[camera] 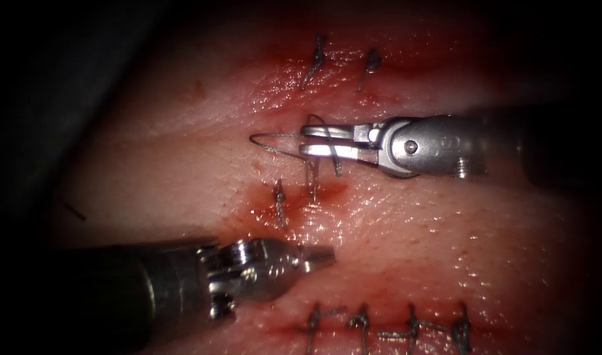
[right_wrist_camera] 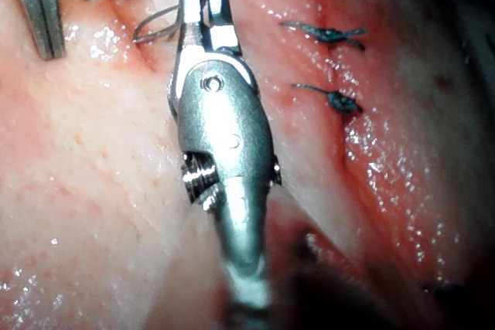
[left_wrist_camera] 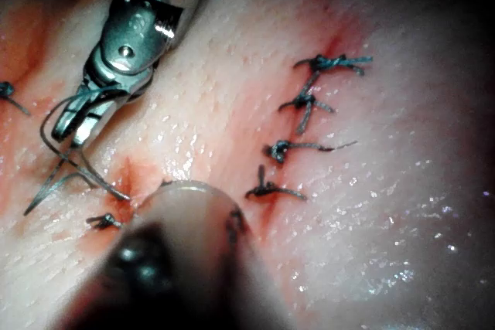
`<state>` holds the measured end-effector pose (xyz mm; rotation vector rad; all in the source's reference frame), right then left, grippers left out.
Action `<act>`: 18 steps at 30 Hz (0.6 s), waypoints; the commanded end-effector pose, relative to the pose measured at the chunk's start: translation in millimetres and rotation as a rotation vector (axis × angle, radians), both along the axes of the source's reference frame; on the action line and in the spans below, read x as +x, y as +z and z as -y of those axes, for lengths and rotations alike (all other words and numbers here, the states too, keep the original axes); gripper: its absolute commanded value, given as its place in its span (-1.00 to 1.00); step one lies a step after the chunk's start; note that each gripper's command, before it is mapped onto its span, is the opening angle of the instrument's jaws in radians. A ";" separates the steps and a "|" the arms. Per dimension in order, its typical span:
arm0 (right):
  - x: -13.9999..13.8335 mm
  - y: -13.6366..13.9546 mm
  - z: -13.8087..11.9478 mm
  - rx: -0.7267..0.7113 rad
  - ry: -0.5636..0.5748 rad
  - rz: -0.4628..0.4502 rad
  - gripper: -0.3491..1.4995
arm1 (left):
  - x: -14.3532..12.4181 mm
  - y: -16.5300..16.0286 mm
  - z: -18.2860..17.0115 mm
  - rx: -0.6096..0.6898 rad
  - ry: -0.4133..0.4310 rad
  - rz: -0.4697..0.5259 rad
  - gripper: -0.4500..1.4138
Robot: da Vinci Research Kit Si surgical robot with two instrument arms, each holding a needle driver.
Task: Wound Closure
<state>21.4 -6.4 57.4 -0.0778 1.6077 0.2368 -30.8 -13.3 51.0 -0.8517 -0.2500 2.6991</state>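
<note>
At the near edge of the endoscope view, a row of finished stitches (camera: 386,325) is crossing a closed cut in the tissue (camera: 459,230), with dark knots and short cut ends standing up. Just behind this row, the left tool (camera: 317,256) is coming in from the left side and is hovering over the tissue. Its jaws are pressed together and are grasping nothing. In the right wrist view the same left tool (right_wrist_camera: 42,25) is showing as two flat jaws lying close together above the wet surface.

A little farther, around the middle, red fluid (camera: 268,200) is staining the tissue near a single knot (camera: 279,200) and near the place where the thread (camera: 312,174) is coming out of the surface. Above this spot the right tool (camera: 305,140) is reaching in from the right. Its jaws are standing apart, and the thread is looping over and between them; whether the jaws are really pinching it, I cannot tell. A thin curved grey line (camera: 271,141) is running out to the left of the jaw tips; it may be the needle or only thread, I cannot decide. The left wrist view is showing the right tool (left_wrist_camera: 73,125) with loose loops of thread around its tips.

At the far side, two more stitches (camera: 344,66) are sitting in the tissue.
</note>
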 end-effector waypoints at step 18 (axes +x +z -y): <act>1.2 0.4 -0.8 -0.057 -0.142 0.041 -1.00 | -0.2 1.3 0.0 0.003 0.012 0.001 -0.37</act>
